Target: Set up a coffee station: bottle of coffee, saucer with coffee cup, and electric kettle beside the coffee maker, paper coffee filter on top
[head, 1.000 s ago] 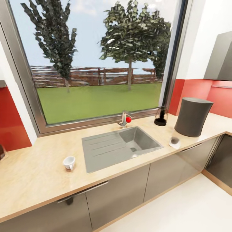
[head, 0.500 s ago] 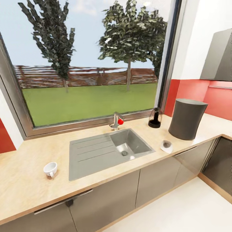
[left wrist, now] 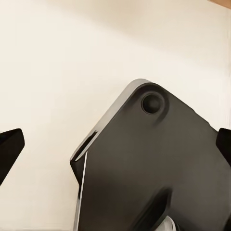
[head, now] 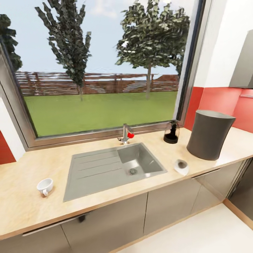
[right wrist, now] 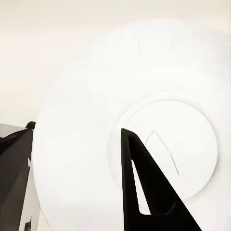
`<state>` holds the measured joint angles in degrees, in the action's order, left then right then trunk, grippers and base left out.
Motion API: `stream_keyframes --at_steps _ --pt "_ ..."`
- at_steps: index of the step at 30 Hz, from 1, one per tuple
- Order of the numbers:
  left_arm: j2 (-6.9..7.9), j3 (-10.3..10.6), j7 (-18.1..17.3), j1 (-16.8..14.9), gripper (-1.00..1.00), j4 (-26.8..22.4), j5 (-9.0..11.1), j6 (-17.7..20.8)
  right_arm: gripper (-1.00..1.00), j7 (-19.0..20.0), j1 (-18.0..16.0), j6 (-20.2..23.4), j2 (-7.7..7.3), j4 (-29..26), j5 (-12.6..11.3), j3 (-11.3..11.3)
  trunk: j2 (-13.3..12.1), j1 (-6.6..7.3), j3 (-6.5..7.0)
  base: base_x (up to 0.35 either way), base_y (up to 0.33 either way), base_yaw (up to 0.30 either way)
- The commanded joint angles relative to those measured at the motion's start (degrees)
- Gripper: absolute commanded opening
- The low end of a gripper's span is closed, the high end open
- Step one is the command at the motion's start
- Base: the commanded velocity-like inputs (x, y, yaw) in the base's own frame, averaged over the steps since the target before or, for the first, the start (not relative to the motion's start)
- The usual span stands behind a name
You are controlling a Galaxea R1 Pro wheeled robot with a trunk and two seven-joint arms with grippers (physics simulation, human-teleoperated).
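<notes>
The charcoal coffee maker [head: 210,135] stands at the right end of the kitchen countertop [head: 21,200]. Left of it, by the window, sits the electric kettle [head: 172,132]. The white coffee cup [head: 45,186] stands upright on the counter, left of the sink. In the right wrist view my right gripper [right wrist: 127,135] is shut on the white saucer [right wrist: 82,120], one black finger across its face and the other hidden behind it. My left gripper [left wrist: 115,147] is open, nothing between its fingertips [left wrist: 9,149], above a dark part of the robot. The bottle of coffee is out of view.
A steel sink [head: 95,172] with a red-knobbed tap [head: 125,134] is set into the middle of the counter. A small white object with a dark centre [head: 181,167] lies near the counter's front edge, before the coffee maker. Dark cabinet fronts [head: 168,207] and pale floor lie below.
The whole head view has shifted, so the camera has moved; the cup and sink sit further left in the picture. Nothing on the counter has moved.
</notes>
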<state>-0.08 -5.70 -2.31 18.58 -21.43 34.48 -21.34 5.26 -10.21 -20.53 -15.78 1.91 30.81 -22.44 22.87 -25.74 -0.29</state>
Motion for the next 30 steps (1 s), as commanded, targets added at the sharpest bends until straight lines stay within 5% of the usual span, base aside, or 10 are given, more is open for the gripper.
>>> stream_keyframes --at_steps 1,30 --pt "-0.01 -0.01 -0.24 0.05 1.00 -0.11 0.59 -0.02 -1.00 0.19 -0.07 -0.25 -0.05 0.20 0.22 -0.50 0.05 -0.04 -0.03 0.140 -0.305 0.108" --pt "-0.01 -0.01 -0.24 0.05 1.00 -0.11 0.59 -0.02 -1.00 0.19 -0.07 -0.21 -0.05 0.20 0.22 -0.50 0.05 -0.04 -0.03 0.082 -0.307 0.008"
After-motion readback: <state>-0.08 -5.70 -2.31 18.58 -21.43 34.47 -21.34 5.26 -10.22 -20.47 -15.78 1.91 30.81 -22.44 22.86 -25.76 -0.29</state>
